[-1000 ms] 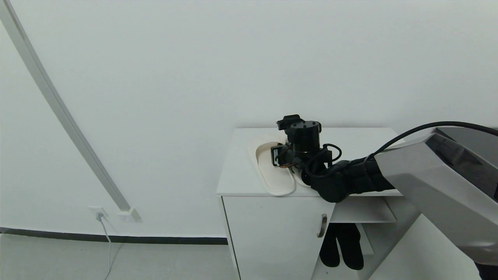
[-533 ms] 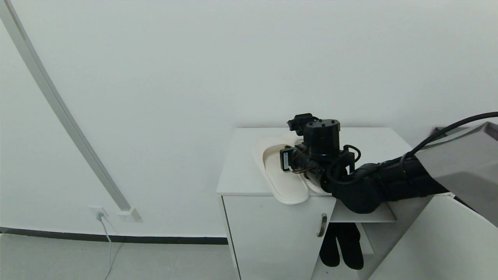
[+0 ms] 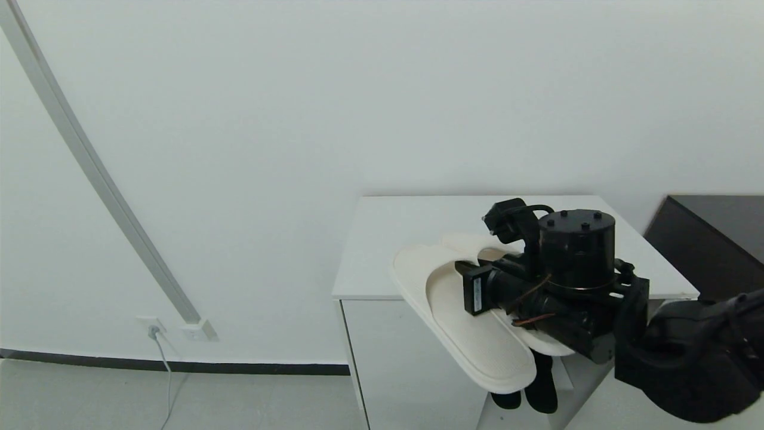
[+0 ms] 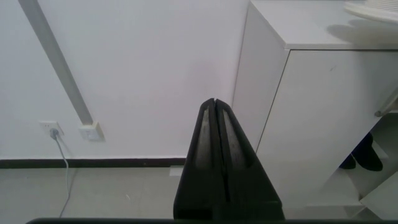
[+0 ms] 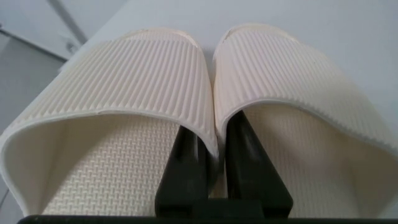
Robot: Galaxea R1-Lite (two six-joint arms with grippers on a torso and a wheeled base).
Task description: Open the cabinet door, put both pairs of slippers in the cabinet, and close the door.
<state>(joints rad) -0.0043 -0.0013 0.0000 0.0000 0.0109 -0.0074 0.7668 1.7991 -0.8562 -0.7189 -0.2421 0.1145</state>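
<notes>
- White cabinet (image 3: 418, 263) is standing centre-right, black slippers (image 3: 540, 388) lying inside.
- Right gripper (image 5: 214, 143) is clamping white slippers (image 3: 471, 322) by their straps.
- Left gripper (image 4: 215, 107) is hanging, fingers pressed together.

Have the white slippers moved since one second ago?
Yes. Held by the right gripper, the white slippers slid toward the robot, rightward; they now overhang the front edge of the cabinet top.
</notes>
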